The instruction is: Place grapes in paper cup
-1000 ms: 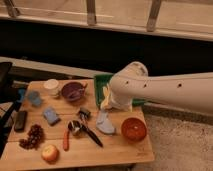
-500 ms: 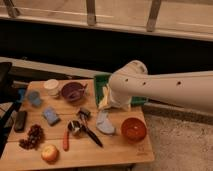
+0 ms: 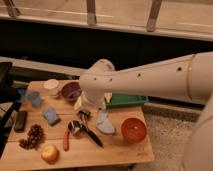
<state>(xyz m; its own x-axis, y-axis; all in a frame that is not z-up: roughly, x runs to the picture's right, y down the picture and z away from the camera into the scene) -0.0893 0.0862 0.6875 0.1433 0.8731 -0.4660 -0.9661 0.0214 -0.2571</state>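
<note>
At the left end of the desk (image 3: 125, 150) the grapes (image 3: 33, 136) lay on the wood near the front edge, untouched, with an apple (image 3: 49, 152) just beside them toward the front. Farther back stood the paper cup (image 3: 51, 86), upright and apparently empty, between a small blue cup (image 3: 34, 97) and a purple bowl (image 3: 71, 91). Grapes and cup were well apart, with a blue sponge (image 3: 51, 115) between them. Toward the middle, the white arm (image 3: 150, 75) reached in from the right and its pincer (image 3: 94, 116) hung over a metal utensil (image 3: 77, 127), fingers spread and pinching nothing. A green tray (image 3: 127, 100) and an orange bowl (image 3: 133, 130) sat to the right. By my reading nothing of the task was done: the reach left to the grapes, the grasp, the carry and the drop into the cup all remained.
</note>
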